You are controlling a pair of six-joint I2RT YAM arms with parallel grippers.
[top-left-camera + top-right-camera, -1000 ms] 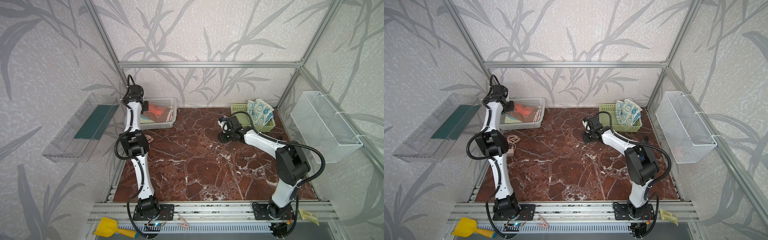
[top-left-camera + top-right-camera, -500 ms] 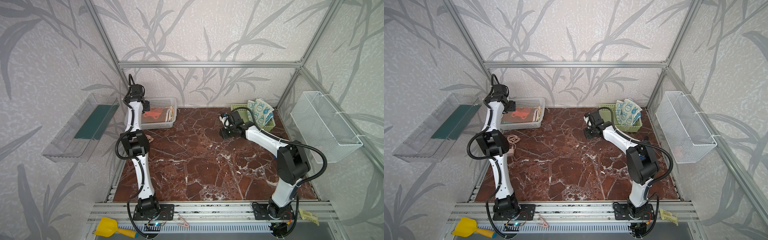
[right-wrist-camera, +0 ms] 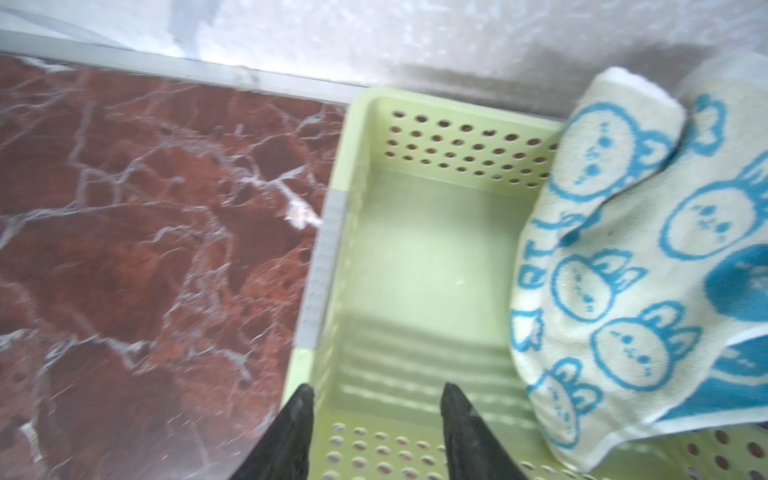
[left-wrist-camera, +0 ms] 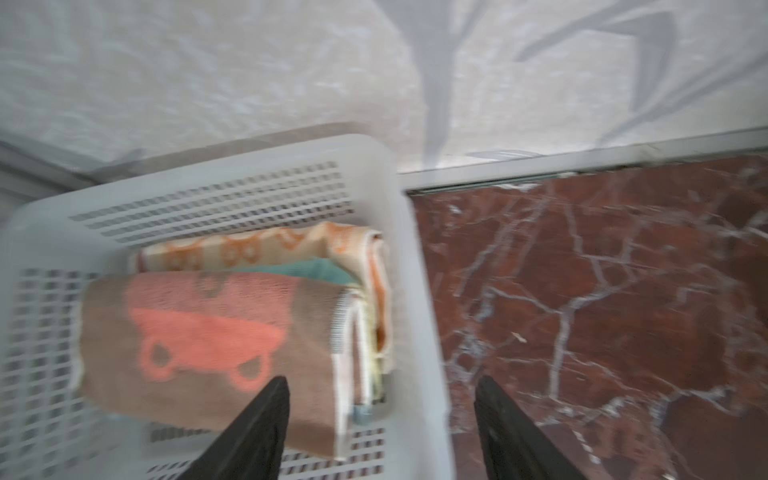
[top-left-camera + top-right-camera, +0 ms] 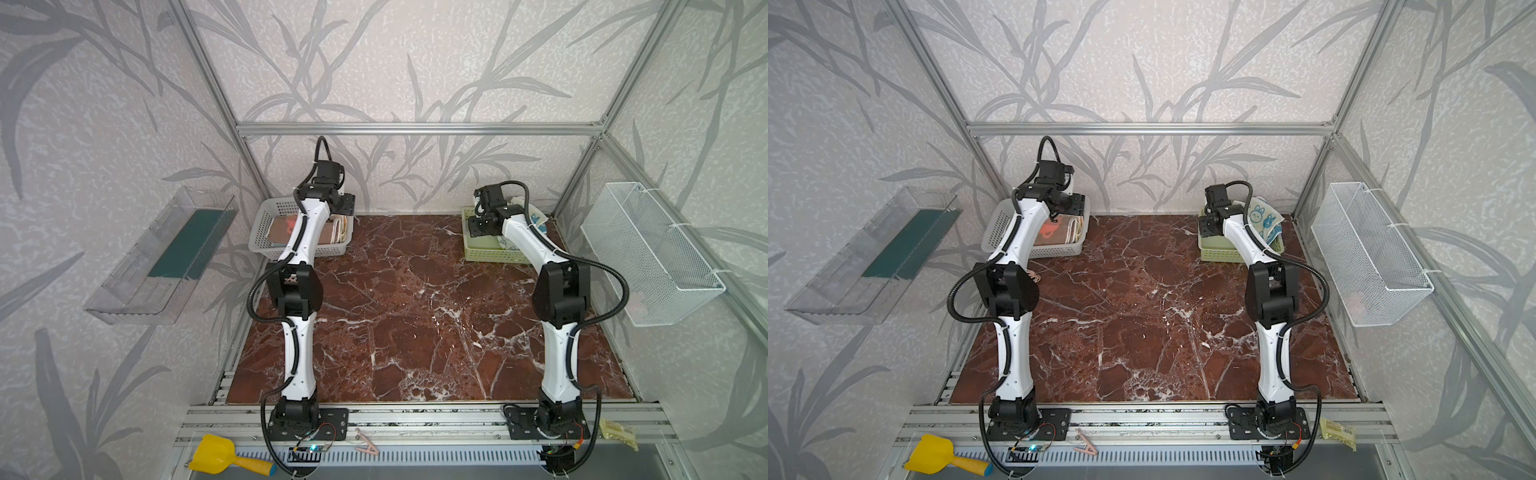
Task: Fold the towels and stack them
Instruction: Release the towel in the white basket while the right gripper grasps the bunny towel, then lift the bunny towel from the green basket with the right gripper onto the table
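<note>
Unfolded bunny towel droops over green basket, 1 o'clock on worktop. Likely soft, light and limp: pinch a free corner. Folded stack sits in white basket, 11 o'clock. Left fingers wide apart, right fingers half-spread, both empty.

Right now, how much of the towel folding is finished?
Done: folded towels sit stacked in the white basket, brown towel on top. In hand: nothing; the left claw and right claw are both open. Left: the bunny towel, crumpled over the green basket.
</note>
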